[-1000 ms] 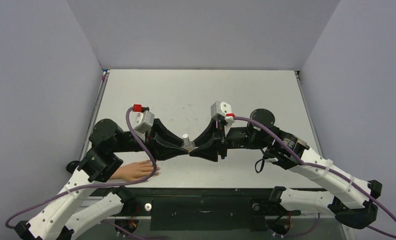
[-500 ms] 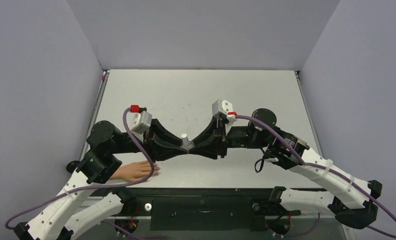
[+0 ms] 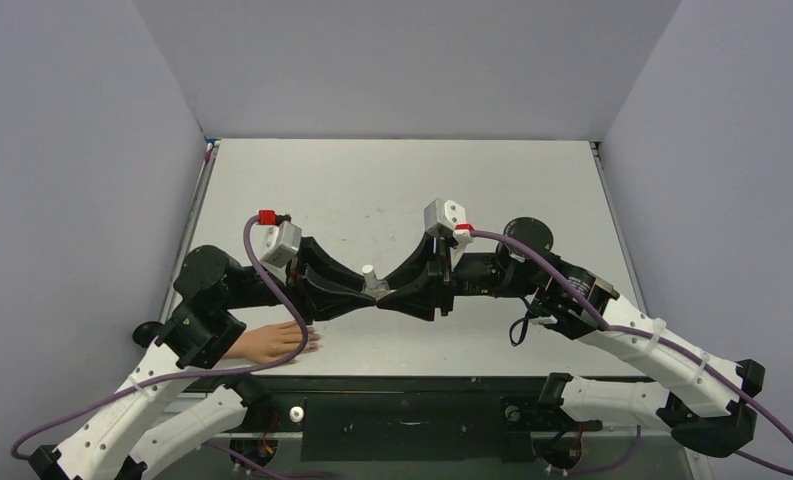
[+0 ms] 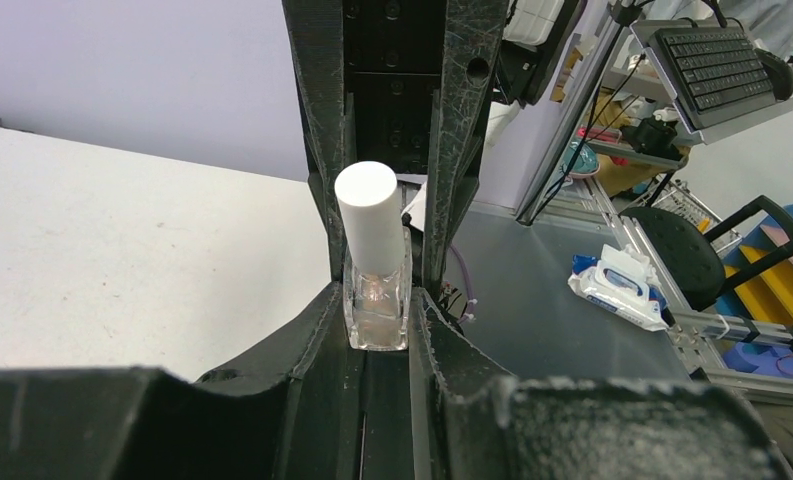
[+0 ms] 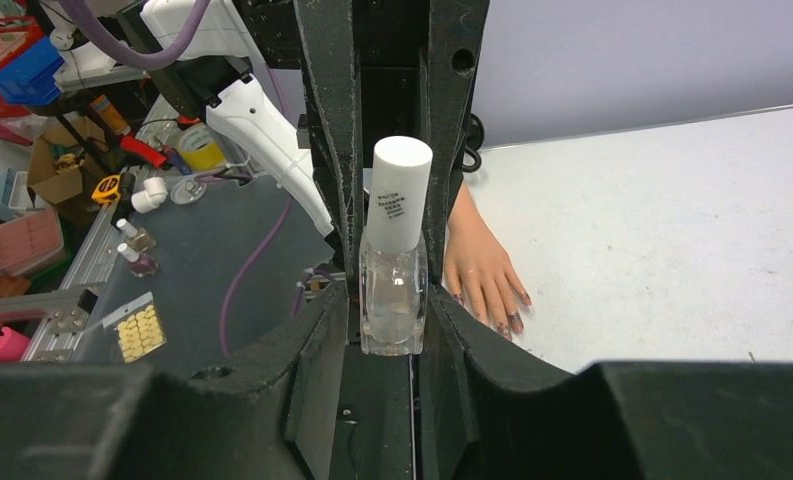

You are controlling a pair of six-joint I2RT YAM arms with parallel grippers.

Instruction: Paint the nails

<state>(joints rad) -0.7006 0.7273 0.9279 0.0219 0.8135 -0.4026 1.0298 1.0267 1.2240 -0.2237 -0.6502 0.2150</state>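
**Both pincers and the nails, 3 views.** The 2 pincers are meeting tip to tip over the middle of the tabletop. The left pincer and the right pincer are each clenching the glass body of 1 clear bottle, 1 from each side. The bottle is standing upright between them with its white cap on.

The nails are lying well apart from both pincers, to the left and toward the near edge of the tabletop. They are sitting at the fingertips of a peach hand, which is resting palm down beside the left arm with its fingers pointing right.

In the right wrist view the nails are showing dark purplish, behind the bottle and to its right. Small dark print is running around the cap, too small to read.
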